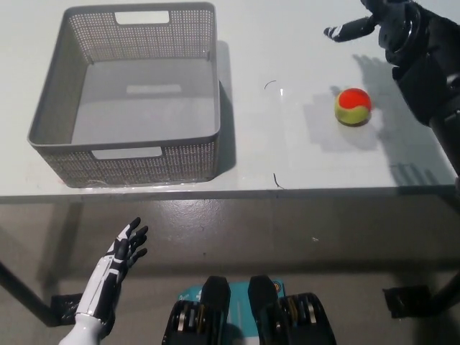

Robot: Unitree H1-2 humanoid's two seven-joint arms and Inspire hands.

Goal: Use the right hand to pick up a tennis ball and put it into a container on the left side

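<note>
tennis ball (353, 106) lies clear (basket (50, 115) well apart).

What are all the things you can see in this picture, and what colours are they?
basket: one, grey with tiny holes in its walls, nothing inside it, on the left part of the table.
tennis ball: one, red and yellow-green, on the right part of the table, touching nothing else.
table: one, white, fills the top of the picture; grey floor shows below its front edge.
left hand: one, white with black fingers spread apart, resting low at the lower left, below the table edge, holding nothing.
right hand: one, black, at the top right above the table, beyond the ball and not touching it, holding nothing.
</note>
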